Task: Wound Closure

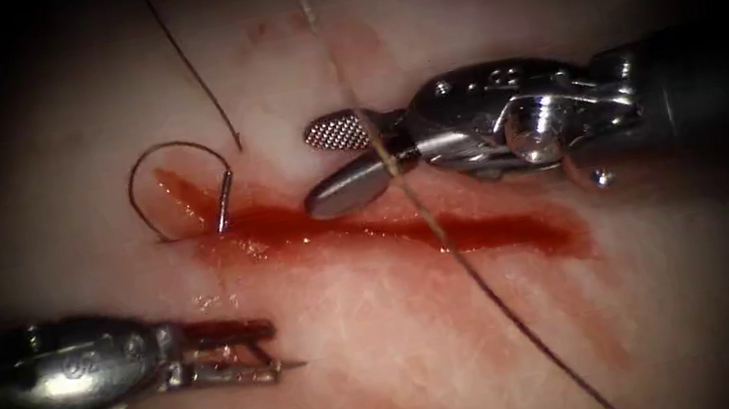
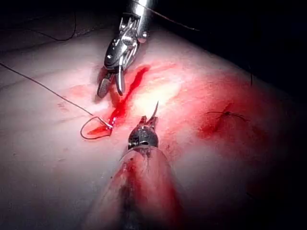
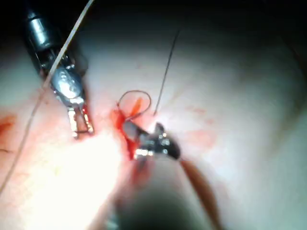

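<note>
A loop of thread stands in the tissue at the left end of the cut, free of both tools. The loop's arc rises above the surface and both ends meet the tissue. A thread comes down from above to just beside the arc. My right tool hovers over the cut to the loop's right, jaws open, holding nothing. A second thread lies across it near the hinge. My left tool sits below the loop, left of the cut, jaws holding the curved needle. The needle and left tool also show in the left wrist view.
Red fluid fills the cut and smears the tissue to its lower right. The long thread runs on toward the lower right edge. An older dark stitch sits in a red patch off to the side of the cut.
</note>
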Robot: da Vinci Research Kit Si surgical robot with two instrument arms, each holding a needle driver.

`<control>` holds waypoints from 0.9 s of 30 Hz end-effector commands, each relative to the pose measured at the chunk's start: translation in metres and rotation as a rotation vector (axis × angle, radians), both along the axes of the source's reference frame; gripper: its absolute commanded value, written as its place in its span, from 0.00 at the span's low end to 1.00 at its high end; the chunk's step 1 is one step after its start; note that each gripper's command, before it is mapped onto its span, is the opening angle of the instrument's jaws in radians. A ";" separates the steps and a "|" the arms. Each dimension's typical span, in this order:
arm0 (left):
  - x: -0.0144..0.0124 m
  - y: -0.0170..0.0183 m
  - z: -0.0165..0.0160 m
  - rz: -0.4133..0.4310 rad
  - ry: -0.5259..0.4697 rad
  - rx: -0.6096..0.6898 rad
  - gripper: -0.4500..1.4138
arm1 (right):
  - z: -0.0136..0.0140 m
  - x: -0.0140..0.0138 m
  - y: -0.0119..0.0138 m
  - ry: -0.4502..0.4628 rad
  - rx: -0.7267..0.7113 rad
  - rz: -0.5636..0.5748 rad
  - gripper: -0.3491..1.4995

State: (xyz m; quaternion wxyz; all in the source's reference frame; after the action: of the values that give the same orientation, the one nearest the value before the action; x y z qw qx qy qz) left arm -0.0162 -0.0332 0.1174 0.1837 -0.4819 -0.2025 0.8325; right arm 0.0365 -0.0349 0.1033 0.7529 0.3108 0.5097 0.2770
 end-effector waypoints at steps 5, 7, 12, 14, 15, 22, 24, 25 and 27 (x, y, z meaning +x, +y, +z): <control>-0.0004 -0.0002 0.0005 0.013 0.013 0.003 0.31 | 0.0002 0.0008 -0.0001 0.002 -0.001 0.000 0.59; -0.0004 -0.0002 0.0005 0.012 0.017 0.002 0.24 | 0.0002 0.0008 -0.0001 0.002 -0.001 0.000 0.58; 0.0001 -0.0007 0.0000 0.028 0.060 0.007 0.00 | 0.0002 0.0008 -0.0001 0.002 -0.001 0.000 0.55; 0.0003 -0.0010 -0.0004 0.024 0.065 0.025 0.00 | 0.0002 0.0008 -0.0001 0.002 -0.001 -0.001 0.54; 0.0003 -0.0011 -0.0007 0.029 0.061 0.045 0.00 | 0.0002 0.0008 -0.0001 0.002 -0.001 -0.001 0.52; 0.0001 -0.0009 -0.0037 -0.009 -0.062 0.188 0.00 | 0.0001 0.0008 -0.0002 -0.003 0.010 0.000 0.43; 0.0002 -0.0009 -0.0041 -0.011 -0.082 0.206 0.00 | 0.0001 0.0008 -0.0003 -0.003 0.010 0.000 0.43; 0.0002 -0.0010 -0.0047 -0.012 -0.106 0.225 0.00 | 0.0001 0.0008 -0.0003 -0.003 0.010 0.000 0.42; 0.0004 -0.0011 -0.0054 -0.016 -0.137 0.257 0.00 | 0.0001 0.0008 -0.0003 -0.004 0.016 0.002 0.40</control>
State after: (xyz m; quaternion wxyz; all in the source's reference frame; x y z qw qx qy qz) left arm -0.0151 -0.0340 0.1109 0.2398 -0.5172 -0.3256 0.7543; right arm 0.0366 -0.0351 0.1031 0.7516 0.3154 0.5056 0.2827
